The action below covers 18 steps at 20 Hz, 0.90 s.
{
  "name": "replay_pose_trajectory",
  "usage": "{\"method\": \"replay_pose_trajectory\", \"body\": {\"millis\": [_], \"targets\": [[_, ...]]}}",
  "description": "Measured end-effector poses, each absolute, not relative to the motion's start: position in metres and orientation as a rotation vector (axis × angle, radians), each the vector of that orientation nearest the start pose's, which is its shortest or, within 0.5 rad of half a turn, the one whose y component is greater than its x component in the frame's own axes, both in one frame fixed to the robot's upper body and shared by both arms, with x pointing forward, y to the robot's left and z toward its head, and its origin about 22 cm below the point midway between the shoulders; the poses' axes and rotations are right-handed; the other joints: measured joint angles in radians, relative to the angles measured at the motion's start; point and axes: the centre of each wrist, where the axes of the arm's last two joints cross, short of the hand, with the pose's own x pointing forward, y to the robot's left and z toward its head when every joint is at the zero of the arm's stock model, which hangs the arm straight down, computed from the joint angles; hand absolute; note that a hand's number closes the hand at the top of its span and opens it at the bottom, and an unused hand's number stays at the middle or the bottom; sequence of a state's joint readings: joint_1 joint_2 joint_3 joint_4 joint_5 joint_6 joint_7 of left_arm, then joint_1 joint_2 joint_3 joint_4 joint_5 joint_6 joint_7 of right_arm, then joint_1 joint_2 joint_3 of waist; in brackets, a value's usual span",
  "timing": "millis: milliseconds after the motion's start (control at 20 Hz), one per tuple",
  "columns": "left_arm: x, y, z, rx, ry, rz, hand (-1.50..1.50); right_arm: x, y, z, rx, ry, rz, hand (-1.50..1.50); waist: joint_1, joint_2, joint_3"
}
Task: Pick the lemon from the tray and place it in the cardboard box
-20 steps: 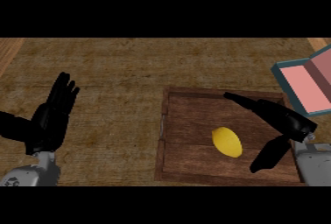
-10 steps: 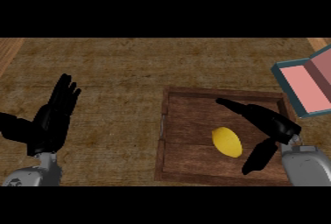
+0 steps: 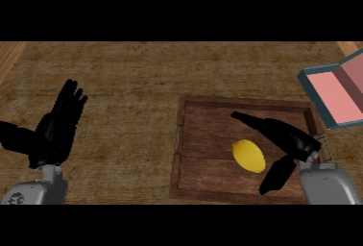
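The small yellow oval lemon [image 3: 248, 155] lies in the brown wooden tray [image 3: 205, 129]. The black right hand [image 3: 294, 139] is spread wide just beside it, holding nothing. The black left hand [image 3: 55, 130] rests open, far left.

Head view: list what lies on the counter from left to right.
Black left hand, resting open → brown wooden tray, at its left rim → yellow oval lemon → open cardboard box with pink inside. The black right hand reaches across the lemon's span, so it is left out.
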<state>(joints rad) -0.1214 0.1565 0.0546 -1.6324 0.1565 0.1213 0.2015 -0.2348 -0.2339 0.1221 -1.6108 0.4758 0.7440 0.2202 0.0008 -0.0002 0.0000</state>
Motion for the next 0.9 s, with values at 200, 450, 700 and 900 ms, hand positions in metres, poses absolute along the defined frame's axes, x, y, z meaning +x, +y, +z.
{"method": "replay_pose_trajectory", "body": {"millis": [200,450,700,900], "targets": [[0.264,0.263,0.056,0.064,-1.546,0.104,0.0,0.282,-0.228,0.066,-0.102,-1.196,1.256,-1.5,0.0,0.0,0.0],[0.263,0.26,0.055,0.061,-1.541,0.105,0.0,0.287,-0.23,0.061,-0.11,-1.21,1.263,-1.5,0.0,-0.001,-0.001],[0.261,0.263,0.055,0.073,-1.543,0.111,0.0,0.293,-0.227,0.054,-0.119,-1.25,1.301,1.5,0.001,-0.003,-0.004],[0.265,0.259,0.058,0.072,-1.546,0.107,0.0,0.286,-0.224,0.061,-0.156,-1.306,1.355,1.5,-0.002,-0.004,-0.005]]}}
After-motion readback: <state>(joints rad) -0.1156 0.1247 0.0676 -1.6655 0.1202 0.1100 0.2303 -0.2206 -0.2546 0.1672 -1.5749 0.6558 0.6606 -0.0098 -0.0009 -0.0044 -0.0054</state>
